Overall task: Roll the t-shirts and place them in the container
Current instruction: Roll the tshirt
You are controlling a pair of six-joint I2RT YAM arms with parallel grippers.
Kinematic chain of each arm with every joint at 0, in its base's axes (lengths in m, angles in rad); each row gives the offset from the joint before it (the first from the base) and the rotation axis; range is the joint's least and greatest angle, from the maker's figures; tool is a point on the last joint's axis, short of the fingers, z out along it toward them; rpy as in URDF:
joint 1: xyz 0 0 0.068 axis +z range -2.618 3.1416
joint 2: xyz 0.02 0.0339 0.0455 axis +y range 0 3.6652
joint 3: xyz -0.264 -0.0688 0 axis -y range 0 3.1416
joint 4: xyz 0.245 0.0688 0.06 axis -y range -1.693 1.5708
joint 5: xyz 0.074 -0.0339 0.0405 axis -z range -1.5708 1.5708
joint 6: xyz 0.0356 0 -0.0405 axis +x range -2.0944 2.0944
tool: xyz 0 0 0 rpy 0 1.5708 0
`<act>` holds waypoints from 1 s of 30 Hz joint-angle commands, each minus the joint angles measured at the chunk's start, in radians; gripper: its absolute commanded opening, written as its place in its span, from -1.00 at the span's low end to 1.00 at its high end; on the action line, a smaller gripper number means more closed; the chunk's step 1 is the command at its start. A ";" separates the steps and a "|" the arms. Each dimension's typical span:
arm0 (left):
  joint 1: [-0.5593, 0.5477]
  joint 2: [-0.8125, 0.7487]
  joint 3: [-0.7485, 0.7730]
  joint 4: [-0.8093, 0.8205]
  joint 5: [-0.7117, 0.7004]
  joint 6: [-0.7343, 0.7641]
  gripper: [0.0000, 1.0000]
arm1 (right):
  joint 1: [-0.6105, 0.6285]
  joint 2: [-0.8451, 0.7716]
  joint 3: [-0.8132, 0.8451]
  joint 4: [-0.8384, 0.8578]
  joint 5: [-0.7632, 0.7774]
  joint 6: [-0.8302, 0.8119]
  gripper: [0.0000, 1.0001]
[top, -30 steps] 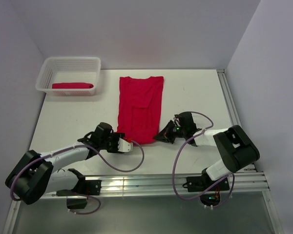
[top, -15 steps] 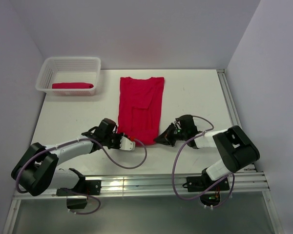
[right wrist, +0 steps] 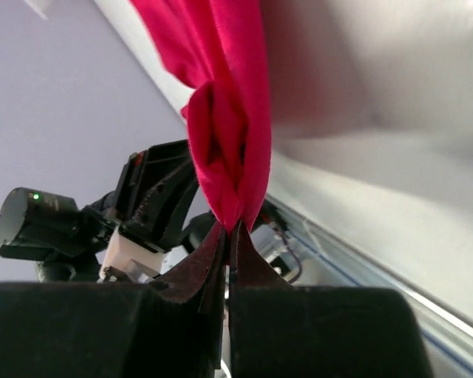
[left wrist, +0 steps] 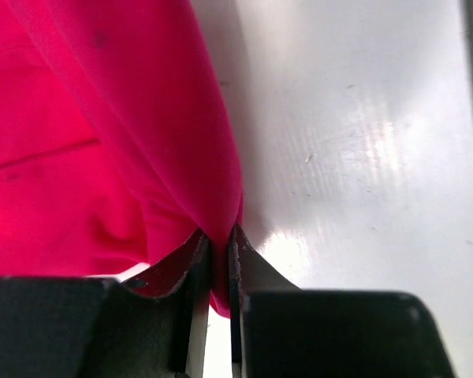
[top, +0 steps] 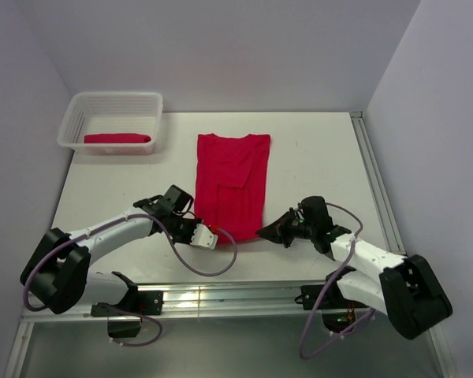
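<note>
At the near edge of the table (top: 315, 157), the left gripper (left wrist: 219, 236) is now pinched narrow on the near left corner of the flat t-shirt (top: 230, 185). A second ago it stood wide, just beside that hem. The right gripper (right wrist: 229, 228) keeps its tight pinch on the near right corner. Its arm has drawn back, so the cloth lies a little nearer and further right than before. With both hem corners held, the roll can probably start from the near end toward the collar. Beyond the grippers the shirt lies spread lengthwise on the middle of the table. At the far left, the second t-shirt (top: 117, 139) lies already rolled in the white basket (top: 114, 94).
</note>
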 commanded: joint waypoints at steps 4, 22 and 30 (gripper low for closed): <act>0.003 0.060 0.136 -0.288 0.049 0.106 -0.71 | -0.002 -0.122 0.017 -0.272 0.080 0.125 -1.00; 0.029 0.289 0.380 -0.581 0.116 0.260 -0.78 | -0.002 0.019 0.191 -0.522 0.064 0.215 -1.00; 0.098 0.436 0.520 -0.667 0.155 0.329 -0.89 | -0.027 0.154 0.286 -0.643 0.037 0.215 -1.00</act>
